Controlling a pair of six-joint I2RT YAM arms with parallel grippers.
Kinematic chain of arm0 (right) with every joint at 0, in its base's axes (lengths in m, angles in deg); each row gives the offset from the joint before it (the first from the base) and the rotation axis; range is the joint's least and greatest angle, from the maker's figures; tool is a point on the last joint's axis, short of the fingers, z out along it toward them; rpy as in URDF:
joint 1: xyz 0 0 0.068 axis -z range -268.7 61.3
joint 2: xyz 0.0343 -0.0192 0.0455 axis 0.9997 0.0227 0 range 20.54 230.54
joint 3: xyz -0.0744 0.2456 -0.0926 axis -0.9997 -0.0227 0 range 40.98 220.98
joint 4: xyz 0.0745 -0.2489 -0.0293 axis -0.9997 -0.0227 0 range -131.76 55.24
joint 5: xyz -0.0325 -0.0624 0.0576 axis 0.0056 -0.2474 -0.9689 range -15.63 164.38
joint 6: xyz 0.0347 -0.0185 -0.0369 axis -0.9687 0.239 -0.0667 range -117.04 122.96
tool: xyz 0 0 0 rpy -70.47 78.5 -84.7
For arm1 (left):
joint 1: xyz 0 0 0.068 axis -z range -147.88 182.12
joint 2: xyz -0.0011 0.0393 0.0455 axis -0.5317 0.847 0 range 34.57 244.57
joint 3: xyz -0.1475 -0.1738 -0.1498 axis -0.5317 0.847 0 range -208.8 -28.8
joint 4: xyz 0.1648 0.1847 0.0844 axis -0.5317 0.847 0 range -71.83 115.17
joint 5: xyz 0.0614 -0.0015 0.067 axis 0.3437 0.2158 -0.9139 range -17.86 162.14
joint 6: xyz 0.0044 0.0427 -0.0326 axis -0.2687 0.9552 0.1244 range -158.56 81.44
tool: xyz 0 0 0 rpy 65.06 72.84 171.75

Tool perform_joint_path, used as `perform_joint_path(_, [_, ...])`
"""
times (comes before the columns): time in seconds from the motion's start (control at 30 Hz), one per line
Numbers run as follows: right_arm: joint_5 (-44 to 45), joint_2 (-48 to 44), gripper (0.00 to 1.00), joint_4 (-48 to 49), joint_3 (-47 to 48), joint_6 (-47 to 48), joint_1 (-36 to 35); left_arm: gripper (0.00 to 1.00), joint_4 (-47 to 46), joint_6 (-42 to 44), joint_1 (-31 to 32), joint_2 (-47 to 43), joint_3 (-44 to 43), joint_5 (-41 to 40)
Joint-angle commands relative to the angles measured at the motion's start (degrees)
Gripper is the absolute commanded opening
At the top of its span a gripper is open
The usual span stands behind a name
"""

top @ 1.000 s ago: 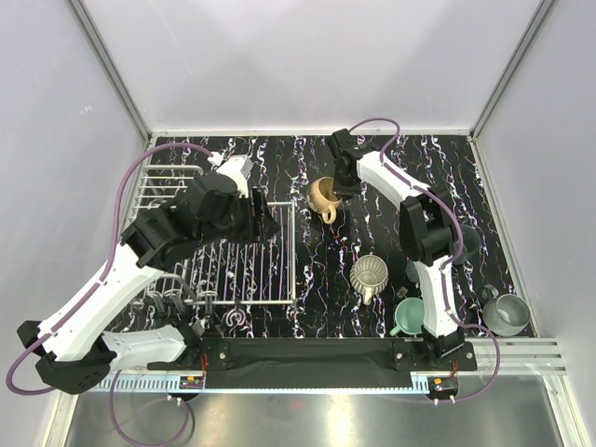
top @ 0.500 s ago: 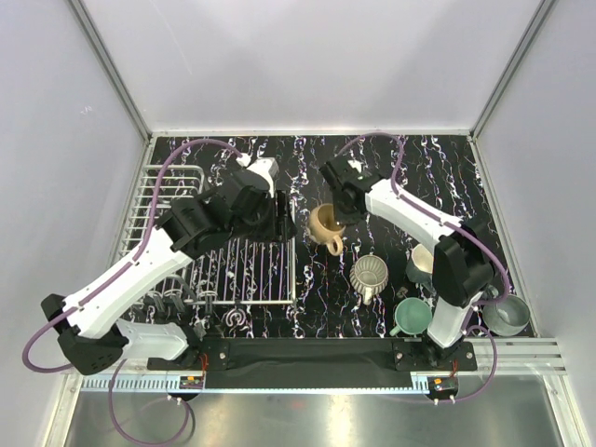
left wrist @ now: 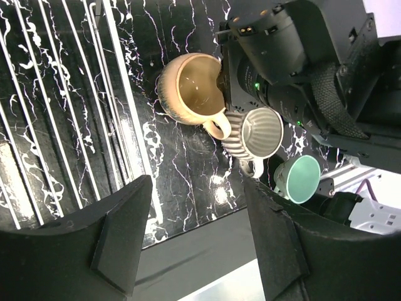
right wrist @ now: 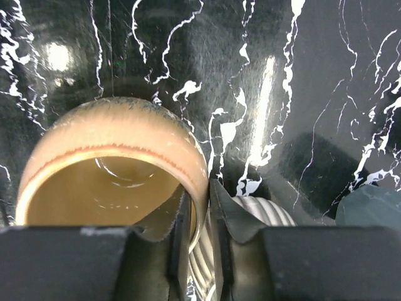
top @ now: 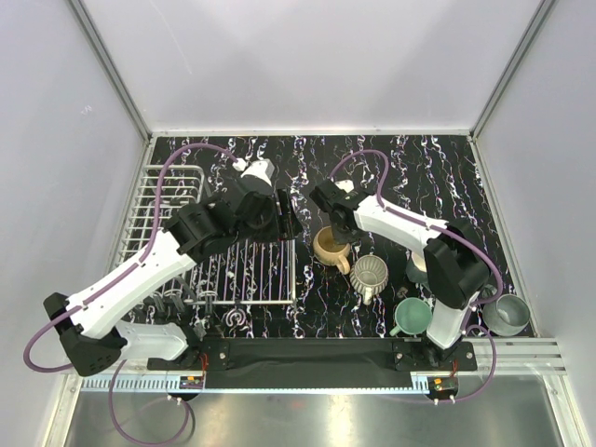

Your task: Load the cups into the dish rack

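Note:
My right gripper [top: 337, 231] is shut on the rim of the peach-tan cup [top: 331, 247], one finger inside and one outside [right wrist: 199, 207]. The cup [right wrist: 113, 163] rests near the middle of the table, next to the ribbed grey-beige cup [top: 371, 276]. My left gripper [top: 287, 216] is open and empty above the right edge of the white wire dish rack [top: 168, 200]. The left wrist view shows the peach-tan cup [left wrist: 191, 88], the ribbed cup [left wrist: 260, 133] and the mint green cup [left wrist: 299, 179]. The mint green cup [top: 410, 317] and a grey-teal cup [top: 507, 315] stand at the front right.
Another grey-teal cup [top: 417, 270] is half hidden behind my right arm. Dark items [top: 172, 300] sit in the rack's near part. White enclosure walls surround the black marbled table [top: 307, 158]. A black strip [top: 307, 354] runs along the near edge.
My right gripper has carried the peach-tan cup toward the near side, close to the ribbed cup. My left arm has moved a little right, over the rack's right edge.

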Motion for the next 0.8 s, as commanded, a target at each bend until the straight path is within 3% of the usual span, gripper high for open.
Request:
perform_joint_path(0.0, [2.01,-0.39,0.24,3.84,0.68,-0.73,-0.36,0.66,-3.35,-2.64,0.19,-0.56,0.49,-2.61])
perform_joint_path(0.03, [1.58,-0.39,0.24,4.02,0.59,-0.73,-0.45,0.66,-3.53,-3.34,0.19,-0.65,0.76,-2.70])
perform_joint_path(0.13, [0.35,-0.83,0.41,4.20,0.51,-0.82,-0.54,0.66,-3.62,-4.31,0.19,-1.44,2.16,-3.32])
perform_joint_path(0.3, [-0.27,-6.00,0.78,1.48,2.43,-0.90,-0.63,0.65,-1.61,-4.58,0.19,-0.14,1.65,-3.93])
perform_joint_path(0.47, [3.31,-15.39,0.99,-5.46,4.46,-1.87,-0.54,0.65,2.18,-3.70,0.19,7.32,-3.71,-6.65])
perform_joint_path(0.63, [9.58,-23.40,1.00,-13.28,4.81,-3.19,2.00,0.65,5.17,-3.26,0.10,16.12,-11.62,-8.24])
perform_joint_path(0.77, [-1.30,-31.83,1.00,-13.12,1.83,-0.21,8.93,0.64,7.54,-1.42,0.02,27.43,-20.74,-9.37])
